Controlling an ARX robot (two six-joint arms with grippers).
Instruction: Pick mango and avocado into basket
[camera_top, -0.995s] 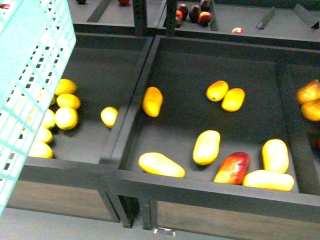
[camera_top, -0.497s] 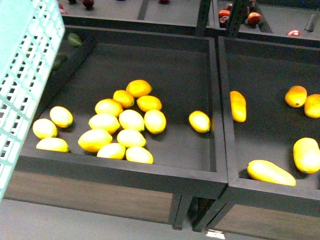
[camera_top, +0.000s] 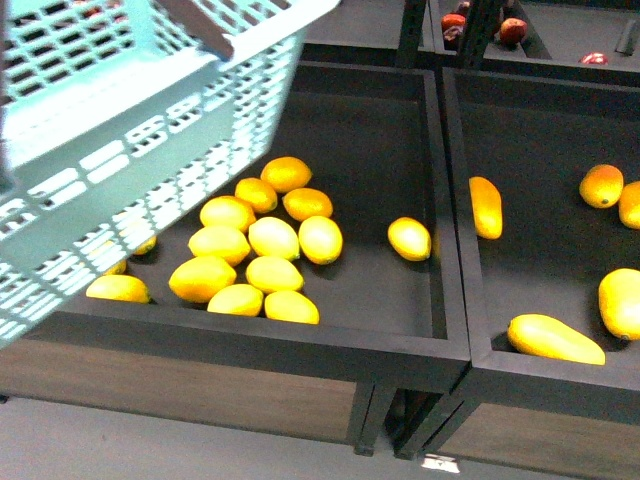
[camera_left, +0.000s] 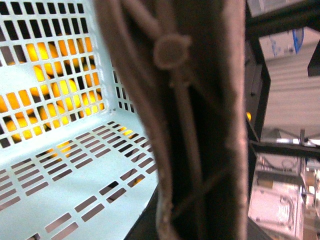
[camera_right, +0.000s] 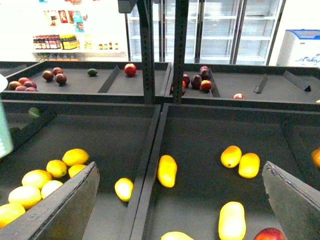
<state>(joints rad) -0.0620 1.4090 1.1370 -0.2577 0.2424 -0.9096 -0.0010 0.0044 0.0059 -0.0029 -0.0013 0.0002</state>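
Observation:
The turquoise basket (camera_top: 150, 140) hangs tilted over the left bin at the upper left of the front view, its brown handle (camera_top: 195, 25) on top. In the left wrist view that handle (camera_left: 195, 120) fills the middle, and my left gripper, shut on it, is hidden. The basket floor (camera_left: 75, 170) holds nothing. My right gripper (camera_right: 180, 170) is open and high above the bins. An elongated yellow-orange mango (camera_right: 167, 170) lies far below, between its fingers (camera_right: 55, 210); it is also in the front view (camera_top: 485, 207). A dark green avocado (camera_right: 33, 112) lies past the left divider.
A heap of yellow oval fruits (camera_top: 260, 250) fills the left bin, partly behind the basket. More mangoes (camera_top: 555, 340) lie in the right bin. Dark raised dividers (camera_top: 450, 200) separate the bins. Back shelves hold red and dark fruits (camera_right: 200, 80) behind metal posts (camera_right: 145, 50).
The front view has swung left, from the mango bin to the bin of heaped yellow fruit. The basket has swung from the left edge up across the upper left, showing its rim and handle.

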